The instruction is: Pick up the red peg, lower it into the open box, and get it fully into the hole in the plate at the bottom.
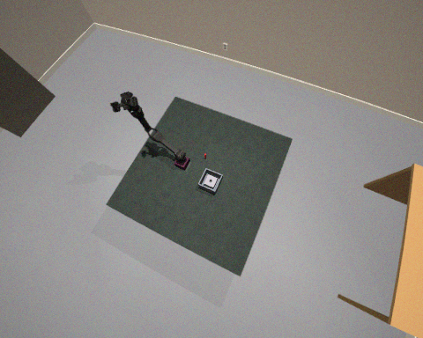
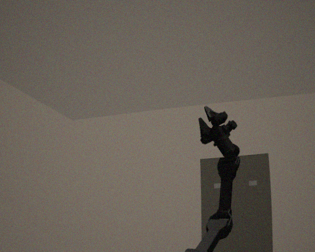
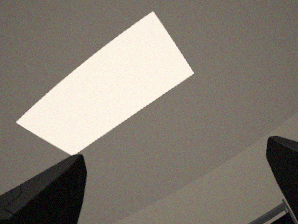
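Note:
The small red peg [image 1: 204, 156] stands on the dark green mat [image 1: 233, 220], just behind the open grey box [image 1: 214, 175]. The box shows a white plate with a dark hole [image 1: 211, 180] at its bottom. My arm rises from its base [image 1: 181, 163] and stretches up and away to the left. My gripper [image 1: 121, 101] [image 2: 207, 123] [image 3: 179, 157] is raised high, far from the peg and the box, and points up at the ceiling. Its fingers stand wide apart with nothing between them. The wrist view shows the ceiling with a bright light panel [image 3: 107, 87].
A tan wooden cabinet [image 1: 415, 251] stands at the right edge of the floor. A dark panel [image 1: 10, 88] hangs at the left. A grey door [image 2: 252, 197] is behind the arm in the exterior view.

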You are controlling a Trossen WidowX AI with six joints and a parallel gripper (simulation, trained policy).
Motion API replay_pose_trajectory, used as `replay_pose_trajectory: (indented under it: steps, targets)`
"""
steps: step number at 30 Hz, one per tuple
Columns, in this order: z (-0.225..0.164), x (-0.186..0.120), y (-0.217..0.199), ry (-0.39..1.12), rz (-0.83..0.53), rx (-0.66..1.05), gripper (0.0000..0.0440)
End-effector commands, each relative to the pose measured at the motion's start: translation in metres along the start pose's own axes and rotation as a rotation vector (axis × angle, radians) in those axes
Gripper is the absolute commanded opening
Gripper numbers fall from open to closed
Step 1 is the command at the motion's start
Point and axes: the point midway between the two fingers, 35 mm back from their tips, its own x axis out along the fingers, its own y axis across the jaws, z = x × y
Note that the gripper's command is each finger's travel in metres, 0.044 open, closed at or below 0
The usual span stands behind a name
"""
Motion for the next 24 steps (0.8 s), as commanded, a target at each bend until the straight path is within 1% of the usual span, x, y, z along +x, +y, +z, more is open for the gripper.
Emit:
replay_pose_trajectory:
  steps: [1, 2, 6, 13, 18, 24]
  targets:
    - [-0.003, 0.002, 0.004, 0.008, 0.004, -0.016, 0.0425]
    - [-0.008, 0.005, 0.011, 0.019, 0.014, -0.031, 0.044]
    - [-0.035, 0.02, 0.052, 0.083, 0.084, -0.076, 0.044]
    - [-0.102, 0.036, 0.14, 0.242, 0.258, -0.106, 0.044]
    - [-0.152, 0.034, 0.199, 0.366, 0.378, -0.118, 0.044]
    - [-0.211, 0.014, 0.263, 0.519, 0.517, -0.135, 0.044]
